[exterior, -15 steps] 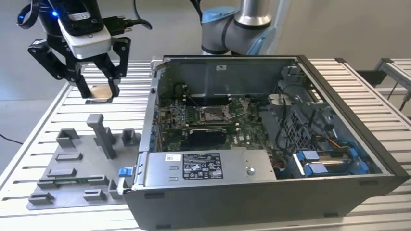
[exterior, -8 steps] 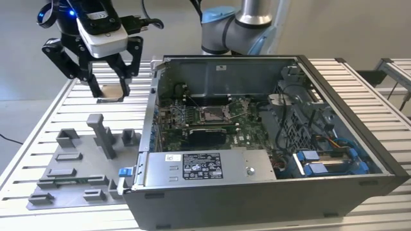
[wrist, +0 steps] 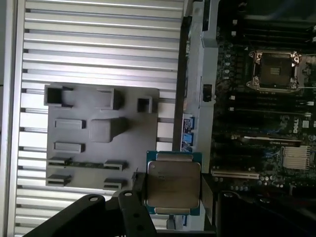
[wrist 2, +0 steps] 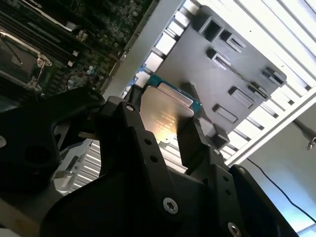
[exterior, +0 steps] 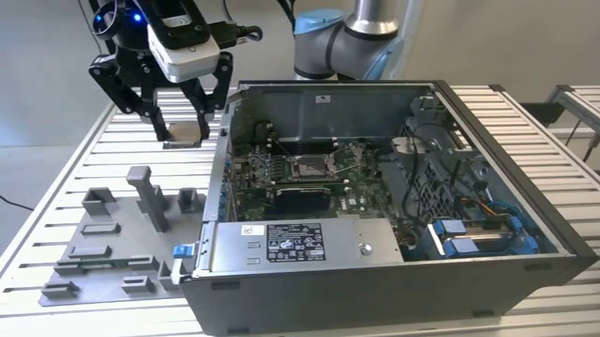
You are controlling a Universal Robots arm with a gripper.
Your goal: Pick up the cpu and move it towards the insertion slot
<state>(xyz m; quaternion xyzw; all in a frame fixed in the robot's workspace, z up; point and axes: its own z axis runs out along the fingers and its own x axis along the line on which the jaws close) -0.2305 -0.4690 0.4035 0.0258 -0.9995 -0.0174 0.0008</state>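
end effector (exterior: 183, 132) grips cpu (wrist: 173, 185) over table (exterior: 84, 140), nr pc case (exterior: 375, 295)

The exterior view looks down obliquely, from well back, on the open computer case (exterior: 375, 288) and slatted table (exterior: 84, 140). Both wrist views sit close behind the pincer (wrist: 173, 197), looking down past it. They share the cpu (wrist: 173, 182), fixture plate (wrist: 128, 148) and motherboard (wrist: 256, 123).

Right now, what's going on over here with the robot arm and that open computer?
The arm's end effector is shut on the cpu, holding it flat above the slatted table, outside the open computer case on the exterior view's left. The insertion slot sits on the board inside the case, and the cpu is not yet over it. A grey fixture plate lies on the table beside the case.
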